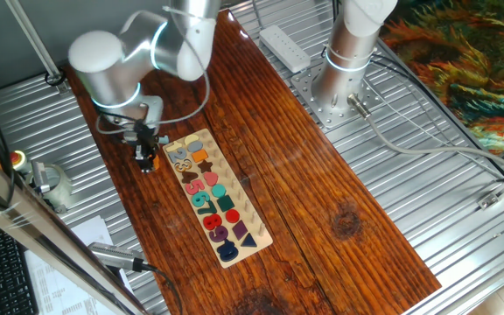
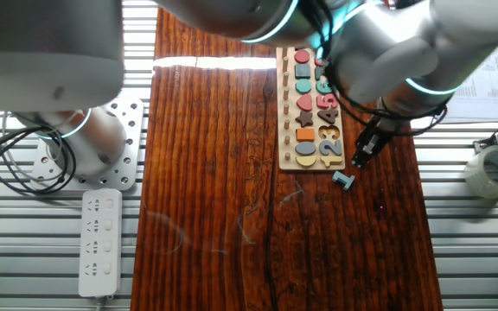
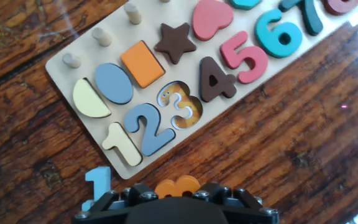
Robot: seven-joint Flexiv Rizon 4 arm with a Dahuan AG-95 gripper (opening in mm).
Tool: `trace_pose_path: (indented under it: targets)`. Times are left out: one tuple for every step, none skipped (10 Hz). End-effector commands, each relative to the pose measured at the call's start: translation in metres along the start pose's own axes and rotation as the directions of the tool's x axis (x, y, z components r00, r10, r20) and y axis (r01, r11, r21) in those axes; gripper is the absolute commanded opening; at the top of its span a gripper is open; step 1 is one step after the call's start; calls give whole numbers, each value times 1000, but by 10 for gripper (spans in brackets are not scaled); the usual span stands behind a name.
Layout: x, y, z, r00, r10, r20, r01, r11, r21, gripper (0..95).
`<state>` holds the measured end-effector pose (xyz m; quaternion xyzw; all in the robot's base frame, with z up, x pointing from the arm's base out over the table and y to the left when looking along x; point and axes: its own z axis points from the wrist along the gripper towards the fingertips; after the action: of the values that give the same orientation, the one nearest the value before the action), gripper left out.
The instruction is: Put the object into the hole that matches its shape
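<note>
- Dark wooden table (image 1: pixel 322 175) is carrying the board (image 3: pixel 61 62).
- Jaws at the object (image 3: pixel 176 186), beside the board; whether they grip it cannot be told.
- Next: carrying it over the hole (image 3: pixel 180 107), aligning.

A robotics lab: arm base (image 1: pixel 339 74) bolted to a metal bench (image 1: pixel 427 131), power strip (image 2: pixel 98 242), wooden tabletop (image 1: pixel 322 192).

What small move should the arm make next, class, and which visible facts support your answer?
Probably shift the orange 3 forward over the empty 3-shaped hole, then lower it. The hole sits open between the blue 2 and the brown 4, while the orange 3 is off the board, right at the gripper. Whether the gripper grips it cannot be told.
</note>
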<state>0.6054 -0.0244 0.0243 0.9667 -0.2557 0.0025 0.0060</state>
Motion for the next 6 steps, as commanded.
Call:
trace_pose_path:
  targets:
    - [1,0,7,999,5,-40,-4,1000,24,570]
    - [2,0,9,999,5,-42,-3,1000,25,570]
    - [2,0,10,999,2,-43,-1,1000,26,570]
    - [2,0,10,999,7,-42,-6,1000,28,570]
    - [3,-1,11,999,4,-43,-3,1000,29,570]
    - [4,-2,10,999,-7,-45,8,1000,29,570]
